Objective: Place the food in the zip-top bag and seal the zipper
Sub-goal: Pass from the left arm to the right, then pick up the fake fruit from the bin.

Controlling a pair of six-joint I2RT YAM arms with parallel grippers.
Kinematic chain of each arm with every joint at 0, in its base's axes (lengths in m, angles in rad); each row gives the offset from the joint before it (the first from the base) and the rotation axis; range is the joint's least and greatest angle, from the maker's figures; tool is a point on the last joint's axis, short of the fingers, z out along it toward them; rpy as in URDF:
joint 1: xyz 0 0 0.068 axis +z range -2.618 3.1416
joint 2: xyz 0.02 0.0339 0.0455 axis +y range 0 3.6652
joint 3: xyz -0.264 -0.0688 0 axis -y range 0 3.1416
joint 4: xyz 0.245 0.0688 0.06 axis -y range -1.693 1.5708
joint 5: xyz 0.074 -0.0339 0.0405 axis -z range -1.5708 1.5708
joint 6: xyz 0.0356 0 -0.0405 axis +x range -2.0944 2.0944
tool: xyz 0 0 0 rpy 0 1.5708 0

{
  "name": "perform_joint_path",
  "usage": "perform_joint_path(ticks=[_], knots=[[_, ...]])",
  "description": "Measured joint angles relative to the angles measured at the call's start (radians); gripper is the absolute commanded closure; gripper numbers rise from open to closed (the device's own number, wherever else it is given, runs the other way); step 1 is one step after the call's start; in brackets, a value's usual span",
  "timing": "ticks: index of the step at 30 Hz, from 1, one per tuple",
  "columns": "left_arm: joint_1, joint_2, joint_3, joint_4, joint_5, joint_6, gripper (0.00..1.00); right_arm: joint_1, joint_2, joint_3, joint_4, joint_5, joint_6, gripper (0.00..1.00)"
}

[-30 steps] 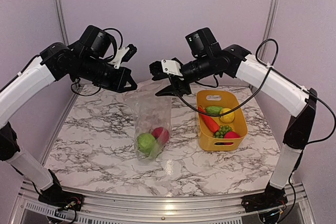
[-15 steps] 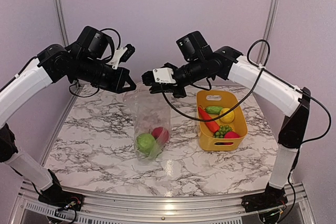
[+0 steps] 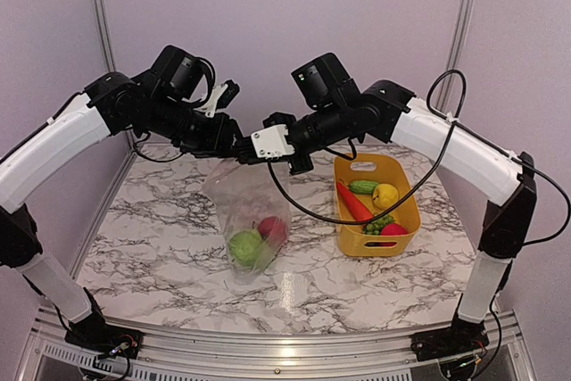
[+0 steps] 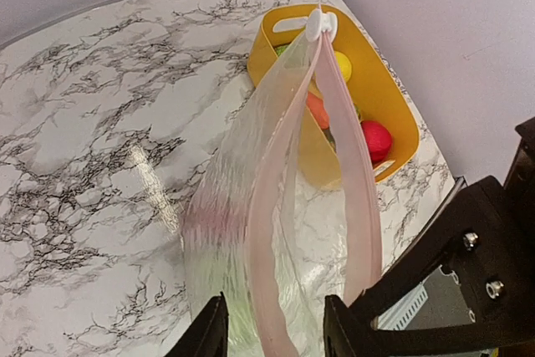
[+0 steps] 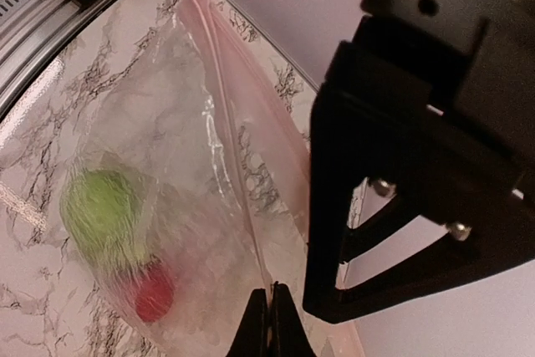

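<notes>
The zip-top bag (image 3: 250,198) hangs over the middle of the table (image 3: 161,220), held up by its mouth between the two arms. It is clear and crinkled, and a green apple (image 3: 246,245) and a red apple (image 3: 274,229) sit side by side in its bottom. The zipper (image 4: 259,232) is a pale pink strip, and its two halves stand apart along most of the mouth and meet only at the far end, so the bag is unsealed. The right gripper (image 5: 269,317) is clenched on one half of the zipper, fingers pressed together on the plastic. The left gripper (image 4: 274,323) is released, its fingers spread on either side of the near half of the strip without pinching it. To the right of the bag, well apart from it, the yellow basket (image 4: 389,102) stands on the table and holds the lemon (image 3: 385,195), cucumber (image 3: 362,186), grapes (image 3: 379,222) and red pepper (image 3: 352,204).
</notes>
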Motion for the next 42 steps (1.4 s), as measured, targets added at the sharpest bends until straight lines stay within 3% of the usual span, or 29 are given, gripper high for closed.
perform_joint_path(ticks=[10,19,22,27,32,37,42], knots=[[0.006,0.069,0.011,-0.045,0.022,-0.034,0.98,0.007,-0.008,-0.001,0.0,0.009,-0.001,1.0],[0.006,0.048,0.117,-0.068,-0.174,-0.02,1.0,-0.002,-0.037,-0.018,0.042,0.041,0.119,0.57],[0.006,0.009,0.134,-0.063,-0.238,-0.009,1.0,-0.026,-0.065,-0.018,0.065,0.02,0.203,0.49],[0.008,-0.036,0.087,-0.046,-0.268,-0.005,1.0,-0.143,-0.176,-0.067,0.147,-0.015,0.359,0.49],[0.008,-0.002,-0.044,-0.04,-0.262,-0.007,1.0,-0.305,-0.296,-0.241,0.234,-0.056,0.504,0.52],[0.008,0.049,-0.069,-0.035,-0.249,-0.024,1.0,-0.477,-0.27,-0.399,0.236,-0.096,0.601,0.62],[0.008,0.046,-0.069,-0.017,-0.241,-0.045,1.0,-0.532,-0.242,-0.536,0.19,-0.059,0.62,0.64]])
